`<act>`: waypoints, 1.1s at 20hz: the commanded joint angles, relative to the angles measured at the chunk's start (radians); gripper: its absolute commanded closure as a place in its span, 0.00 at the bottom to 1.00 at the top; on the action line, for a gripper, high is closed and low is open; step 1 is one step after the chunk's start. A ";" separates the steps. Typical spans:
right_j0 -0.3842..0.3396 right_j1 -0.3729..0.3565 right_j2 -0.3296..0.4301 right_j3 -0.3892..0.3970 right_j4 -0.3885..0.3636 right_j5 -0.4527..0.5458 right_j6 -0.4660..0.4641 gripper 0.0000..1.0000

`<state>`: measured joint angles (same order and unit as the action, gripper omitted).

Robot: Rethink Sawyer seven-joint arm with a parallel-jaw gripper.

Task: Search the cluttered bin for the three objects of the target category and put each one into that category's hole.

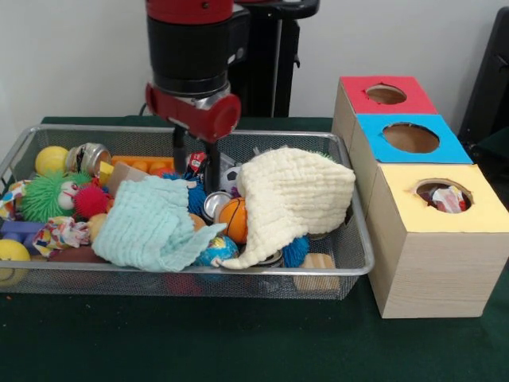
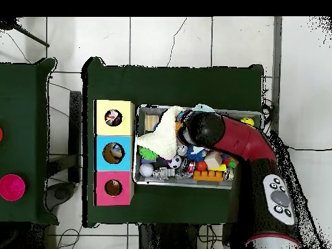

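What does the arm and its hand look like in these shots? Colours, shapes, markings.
The arm has a glossy red shell with black joint sections; near its base sits a grey oval panel with round buttons. At the wrist, a fat black cylinder ends in a red collar with a silver ring. The hand below it is thin, dark and straight-fingered. Loose cables visible on the floor.

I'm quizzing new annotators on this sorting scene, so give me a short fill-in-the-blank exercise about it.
1. The box nearest the camera in the front view has a ___ top.
2. The cream cloth lies toward the bin's ___ end, nearest the boxes.
3. The box between the other two, the middle box, has a ___ top.
4. The gripper hangs over the wire ___.

Answers: yellow; right; blue; bin
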<state>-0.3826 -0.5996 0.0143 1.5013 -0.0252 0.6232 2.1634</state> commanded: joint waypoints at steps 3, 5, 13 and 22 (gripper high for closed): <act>-0.069 0.113 0.117 -0.112 -0.071 0.088 -0.155 0.00; -0.083 0.125 0.127 -0.127 -0.080 0.087 -0.171 0.00; -0.130 0.166 0.162 -0.191 -0.123 0.108 -0.211 0.00; -0.213 0.173 0.208 -0.138 -0.203 0.046 -0.256 0.00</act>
<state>-0.5360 -0.4796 0.1032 1.3598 -0.1414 0.6237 2.1632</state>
